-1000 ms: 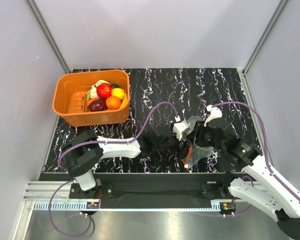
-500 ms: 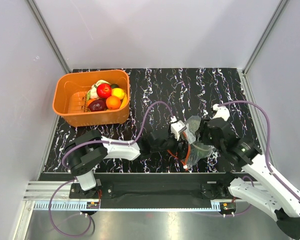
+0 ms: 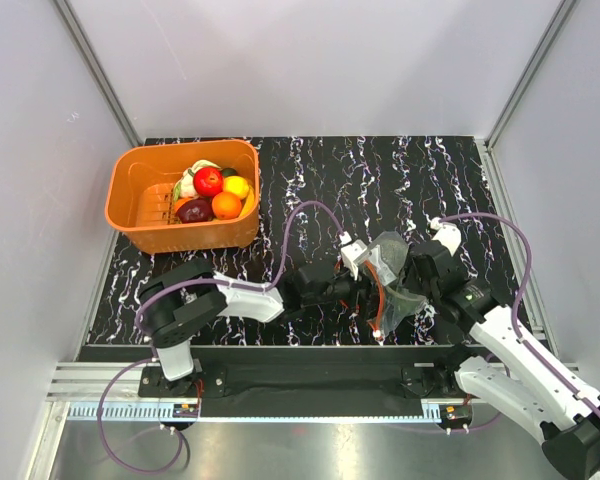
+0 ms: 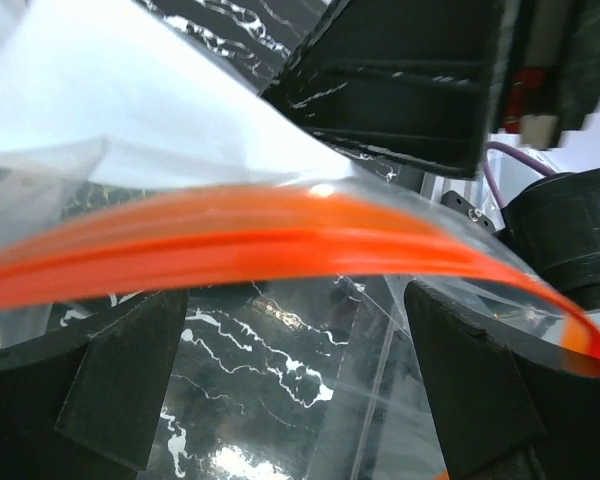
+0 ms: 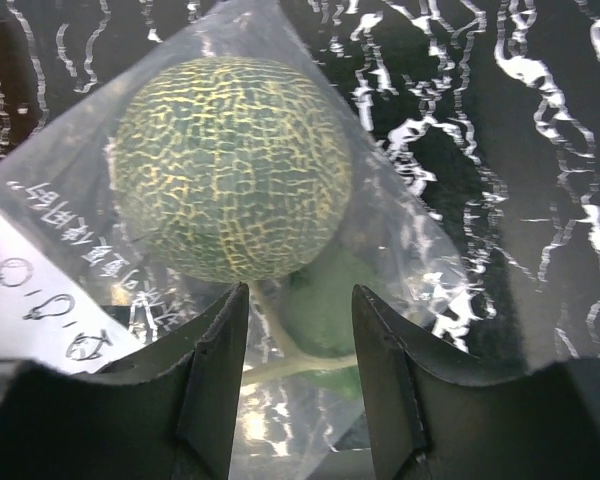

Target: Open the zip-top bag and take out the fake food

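The zip-top bag [image 3: 401, 300] lies crumpled between both grippers near the table's front edge. My left gripper [image 3: 368, 292] is wide open at its mouth. The orange-red zip strip [image 4: 280, 225] arches across my left gripper [image 4: 295, 295], just beyond its fingertips. My right gripper [image 3: 418, 280] is partly closed on the bag's other end [image 5: 405, 250]. A dark green netted ball [image 5: 230, 165] sits inside the bag just past my right gripper [image 5: 300, 292], its pale stem between the jaws. The red apple-like ball [image 3: 208, 181] and the maroon piece [image 3: 194, 210] lie in the basket.
The orange basket [image 3: 130, 225] stands at the back left and also holds an orange ball [image 3: 226, 205], a yellow ball [image 3: 237, 186] and a white garlic-like piece [image 3: 189, 186]. Grey walls close in the black marbled table [image 3: 310, 175].
My left arm has drawn back a little to the left. My right arm has shifted slightly right and toward the front. The bag's mouth has spread wider between them.
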You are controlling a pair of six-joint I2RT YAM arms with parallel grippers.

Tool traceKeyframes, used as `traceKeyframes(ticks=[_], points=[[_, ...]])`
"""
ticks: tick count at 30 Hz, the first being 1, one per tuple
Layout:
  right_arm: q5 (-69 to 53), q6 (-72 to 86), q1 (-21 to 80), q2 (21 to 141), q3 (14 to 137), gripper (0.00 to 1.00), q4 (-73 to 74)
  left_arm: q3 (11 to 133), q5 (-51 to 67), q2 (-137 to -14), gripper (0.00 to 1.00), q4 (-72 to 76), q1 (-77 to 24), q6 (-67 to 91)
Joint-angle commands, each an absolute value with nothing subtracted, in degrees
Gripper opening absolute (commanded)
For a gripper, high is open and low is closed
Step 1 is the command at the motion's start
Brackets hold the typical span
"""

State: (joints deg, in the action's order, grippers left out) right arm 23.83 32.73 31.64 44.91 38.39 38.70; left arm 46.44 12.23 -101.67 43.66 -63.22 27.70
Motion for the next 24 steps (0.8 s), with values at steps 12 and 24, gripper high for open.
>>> traceKeyframes(ticks=[12, 24], points=[[18.46, 35.59, 31.38, 40.79, 37.35, 0.54, 36.56, 50.28, 6.25, -103.71, 0.97, 51.85, -63.28, 29.44], [16.53, 36.47, 31.29, 40.08, 37.09, 0.55, 36.39, 55.81, 2.55, -107.31, 0.92, 44.83, -62.40, 29.53]])
